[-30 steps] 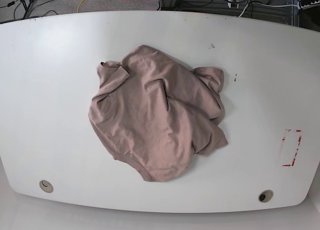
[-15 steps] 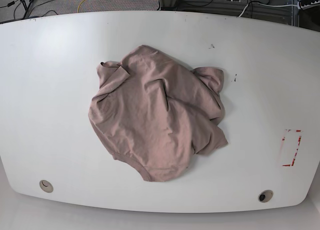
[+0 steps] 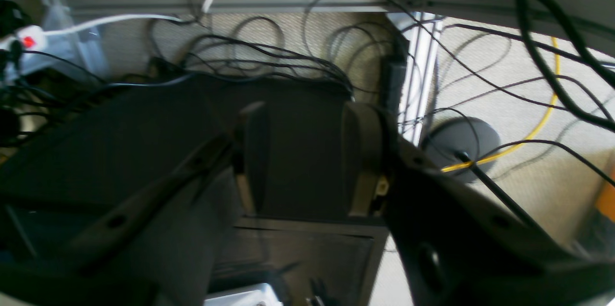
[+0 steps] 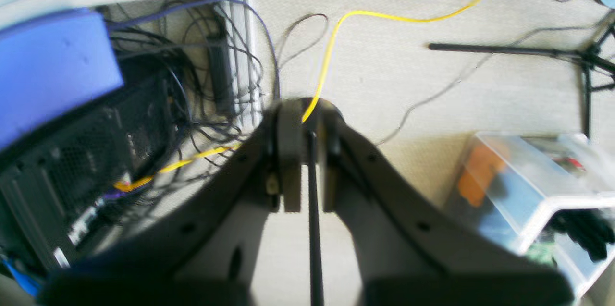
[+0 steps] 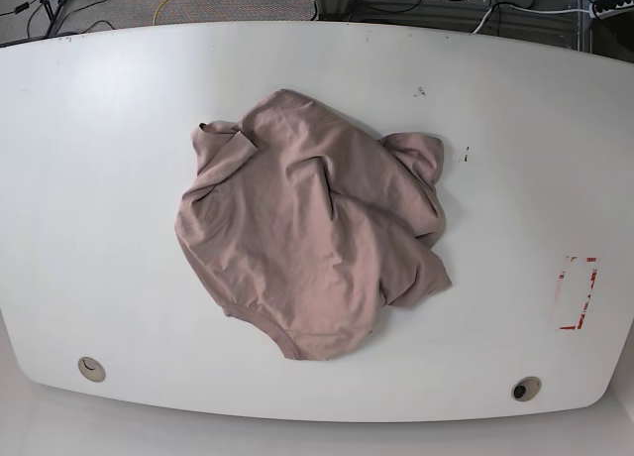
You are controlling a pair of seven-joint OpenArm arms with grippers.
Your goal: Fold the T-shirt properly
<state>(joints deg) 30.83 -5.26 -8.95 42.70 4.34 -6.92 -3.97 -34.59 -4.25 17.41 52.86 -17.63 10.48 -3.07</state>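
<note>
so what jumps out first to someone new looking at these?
The T-shirt, a crumpled mauve heap in the middle of the white table, no arm near it. Both wrist views face the floor instead: tangled black cables and a yellow cable, with the right hand shut and the left hand parted, holding nothing.

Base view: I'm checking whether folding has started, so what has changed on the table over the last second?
Nothing visibly changed. The T-shirt lies in the same crumpled heap on the white table, with no arm over it. In the wrist views both end effectors hold nothing: the left end effector is open, the right end effector shut.
</note>
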